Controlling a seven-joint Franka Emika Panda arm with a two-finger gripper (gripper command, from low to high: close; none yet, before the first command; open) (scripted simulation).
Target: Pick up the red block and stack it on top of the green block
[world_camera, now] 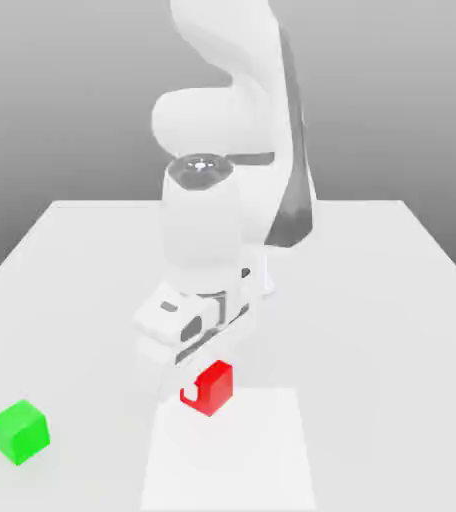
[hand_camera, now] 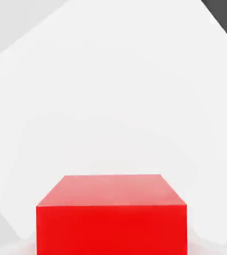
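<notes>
exterior view first: gripper [world_camera: 194, 378] sitting low over the table [world_camera: 372, 300], fingers drawn in tight around the red block [world_camera: 212, 388], clamped on it by the look of the white finger cutting across its near face. red block held just above the table, over the back part of the white square. green block [world_camera: 19, 431] waiting toward the front on the exterior view's left, well apart from the red one.

judging the step: grasp just made, lift already begun. next move calling for a further straight rise, then a sideways carry toward the green block, then a careful lowering square onto the green top.

room for moving: bare tabletop lying between the two blocks, nothing standing in the path. worth watching: green block sitting well in from the table's left edge, so some margin for a nudge there.

hand view now: red block [hand_camera: 111, 214] looming close and centred, pale table [hand_camera: 110, 99] spreading beyond it, one dark corner marking where the table ends.
</notes>
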